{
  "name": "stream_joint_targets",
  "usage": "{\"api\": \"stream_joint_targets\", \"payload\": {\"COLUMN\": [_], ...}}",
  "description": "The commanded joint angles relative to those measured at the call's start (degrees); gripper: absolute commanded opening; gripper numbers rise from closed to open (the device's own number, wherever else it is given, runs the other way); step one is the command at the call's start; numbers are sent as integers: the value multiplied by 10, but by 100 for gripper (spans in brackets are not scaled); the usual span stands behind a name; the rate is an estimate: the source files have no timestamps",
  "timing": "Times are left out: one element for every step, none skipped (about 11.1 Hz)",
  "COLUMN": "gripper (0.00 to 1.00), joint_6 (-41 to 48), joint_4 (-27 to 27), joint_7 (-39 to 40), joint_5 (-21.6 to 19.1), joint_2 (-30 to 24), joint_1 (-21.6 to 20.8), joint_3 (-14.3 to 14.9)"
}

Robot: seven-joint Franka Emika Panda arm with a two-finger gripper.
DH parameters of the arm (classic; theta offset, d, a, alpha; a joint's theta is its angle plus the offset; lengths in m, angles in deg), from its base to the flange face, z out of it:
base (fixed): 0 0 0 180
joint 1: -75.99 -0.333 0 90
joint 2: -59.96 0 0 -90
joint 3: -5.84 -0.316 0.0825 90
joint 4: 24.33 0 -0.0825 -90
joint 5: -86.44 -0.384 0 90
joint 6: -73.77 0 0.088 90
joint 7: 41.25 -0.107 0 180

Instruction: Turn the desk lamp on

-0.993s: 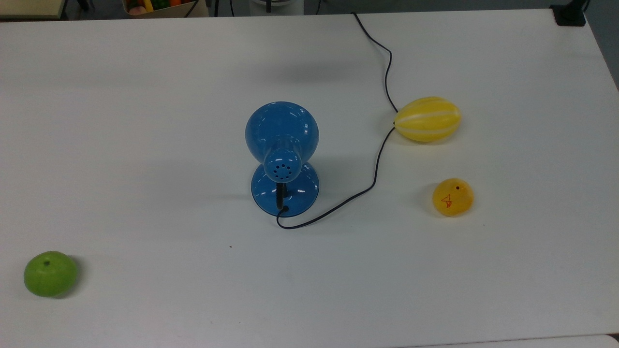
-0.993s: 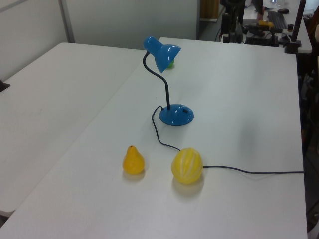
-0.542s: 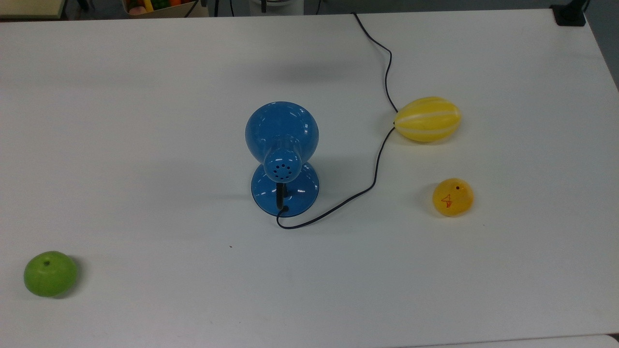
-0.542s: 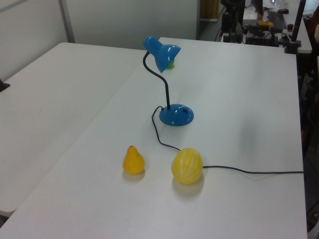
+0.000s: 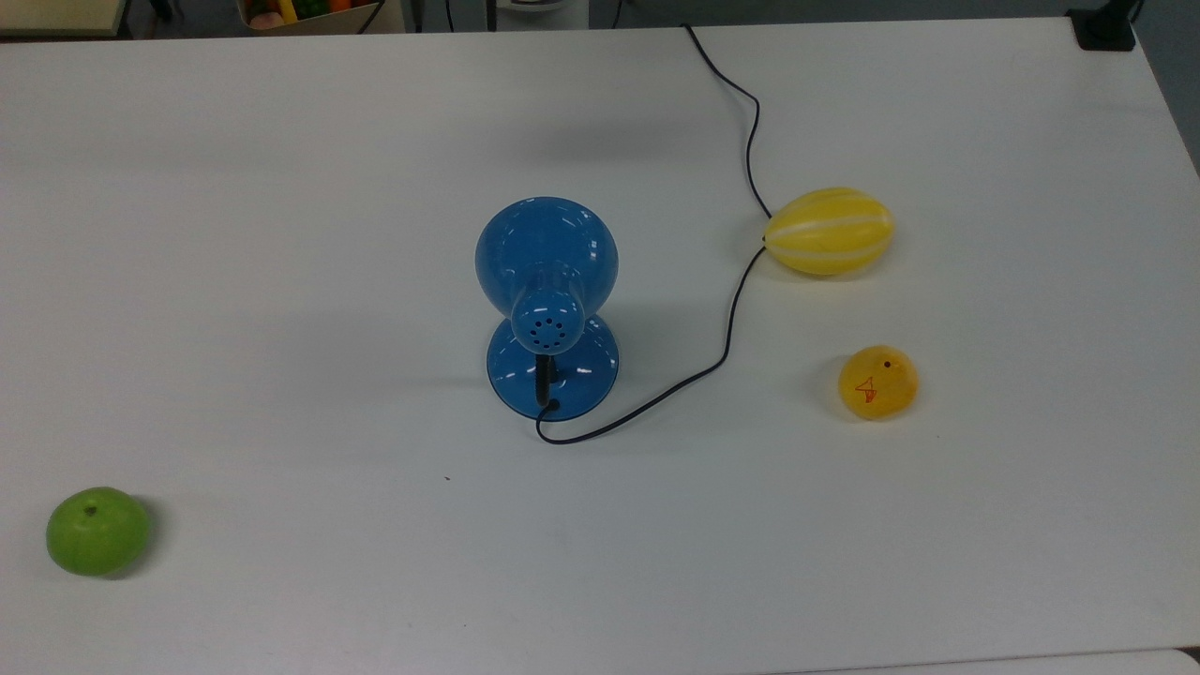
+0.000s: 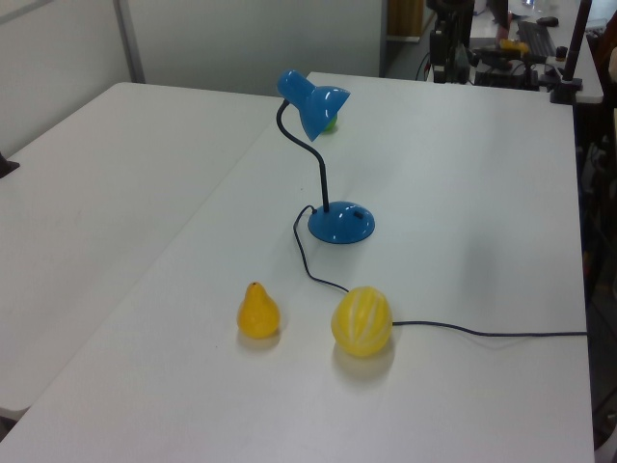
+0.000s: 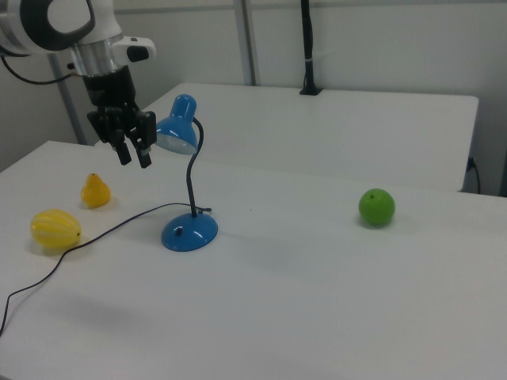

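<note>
Table [image 5: 281, 187] carrying everything. Desk lamp [image 5: 547, 281] standing mid-table, unlit; glossy shade likely slippery, thin neck likely springy, base light enough to skid. Press switch, probably small dark spot on base [image 7: 181, 232]; avoid gripping shade. Gripper [image 7: 133, 155] hanging well away from lamp, 2 fingers standing apart, holding nothing. Cord [image 5: 741, 309] trailing past melon [image 5: 829, 231].

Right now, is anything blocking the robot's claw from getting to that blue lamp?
Nothing visible does. In the right view the gripper hangs open in the air well away from the desk lamp; the yellow fruits sit off to one side on the table.
</note>
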Motion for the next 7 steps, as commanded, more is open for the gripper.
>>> {"api": "stream_joint_targets", "payload": {"gripper": [0,0,0,0,0,0,0], "joint_6": [8,3,-5,-23,-41,-64,-90], "joint_4": [4,5,13,21,38,60,78], "joint_7": [7,6,6,5,4,5,4], "joint_5": [-5,-5,-5,-5,-5,-5,-5], "joint_2": [-3,-3,-4,-4,-2,-1,2], "joint_1": [-4,-4,-6,-8,-11,-12,-12], "joint_3": [0,0,0,0,-2,-4,-7]}}
